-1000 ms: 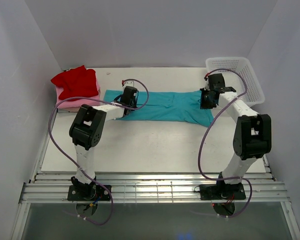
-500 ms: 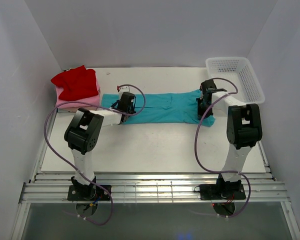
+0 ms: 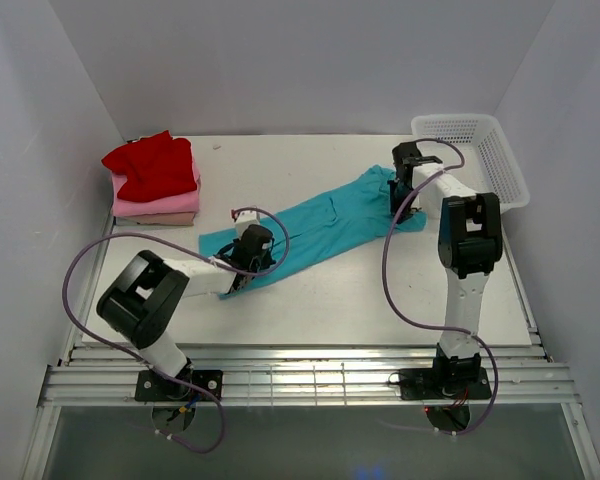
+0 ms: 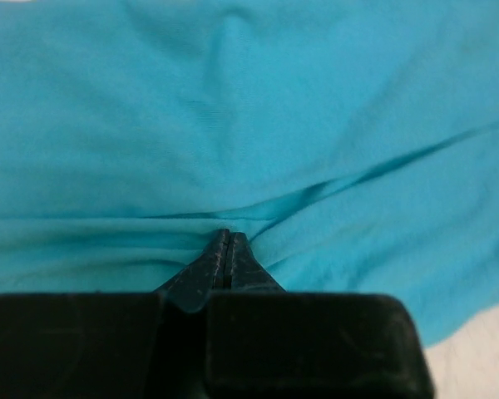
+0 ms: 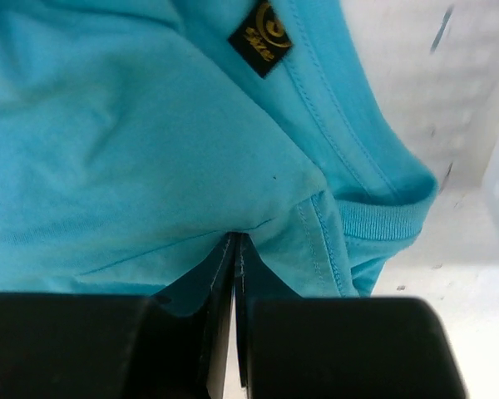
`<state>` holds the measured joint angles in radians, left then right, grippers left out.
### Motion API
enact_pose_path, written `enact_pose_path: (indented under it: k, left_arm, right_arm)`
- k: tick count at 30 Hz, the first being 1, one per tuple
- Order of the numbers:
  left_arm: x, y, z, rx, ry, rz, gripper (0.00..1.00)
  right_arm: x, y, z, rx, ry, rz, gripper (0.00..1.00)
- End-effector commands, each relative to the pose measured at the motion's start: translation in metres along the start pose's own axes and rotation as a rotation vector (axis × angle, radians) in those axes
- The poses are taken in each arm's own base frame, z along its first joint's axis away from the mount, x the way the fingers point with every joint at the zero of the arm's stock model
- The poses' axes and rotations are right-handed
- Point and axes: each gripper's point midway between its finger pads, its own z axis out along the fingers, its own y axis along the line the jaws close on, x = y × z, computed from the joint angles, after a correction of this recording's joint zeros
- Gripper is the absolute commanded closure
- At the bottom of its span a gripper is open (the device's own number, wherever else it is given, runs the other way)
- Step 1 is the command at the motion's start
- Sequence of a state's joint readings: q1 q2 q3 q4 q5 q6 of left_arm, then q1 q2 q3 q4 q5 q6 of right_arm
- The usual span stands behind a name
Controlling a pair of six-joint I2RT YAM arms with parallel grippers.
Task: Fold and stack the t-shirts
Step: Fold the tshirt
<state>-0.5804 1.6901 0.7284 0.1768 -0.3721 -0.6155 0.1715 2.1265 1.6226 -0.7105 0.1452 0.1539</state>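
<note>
The teal t-shirt [image 3: 320, 225] lay mid-frame, its long axis slanting from lower left to upper right. The left gripper [image 3: 246, 266] was clamped tight on its lower-left end. The right gripper [image 3: 403, 203] was clamped on the collar end at upper right.

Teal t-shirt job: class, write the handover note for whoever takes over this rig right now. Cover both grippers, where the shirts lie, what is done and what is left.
Grippers: the left gripper is shut on the teal t-shirt at its near-left end. The right gripper is shut on it by the collar.
Shirts: the teal one lies stretched out in a diagonal strip.
Done: the red t-shirt, pink t-shirt and beige t-shirt are stacked at far left.
Left: finish folding the teal one, then add it to the stack.
</note>
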Motion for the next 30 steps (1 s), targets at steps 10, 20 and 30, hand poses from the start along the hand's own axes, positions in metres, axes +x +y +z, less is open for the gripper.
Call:
enact_pose_path:
  k: [10, 20, 30]
  left_arm:
    - [0.166, 0.019, -0.111, 0.035, 0.383, -0.021, 1.0]
    - [0.151, -0.075, -0.141, 0.247, 0.316, -0.038, 1.0]
    - [0.154, -0.16, -0.135, 0.39, 0.299, 0.04, 1.0]
  right_arm:
    - [-0.074, 0.015, 0.038, -0.012, -0.117, 0.009, 0.92]
    - [-0.104, 0.093, 0.048, -0.322, -0.182, -0.018, 0.92]
    - [-0.119, 0.169, 0.04, -0.603, -0.27, -0.067, 0.92]
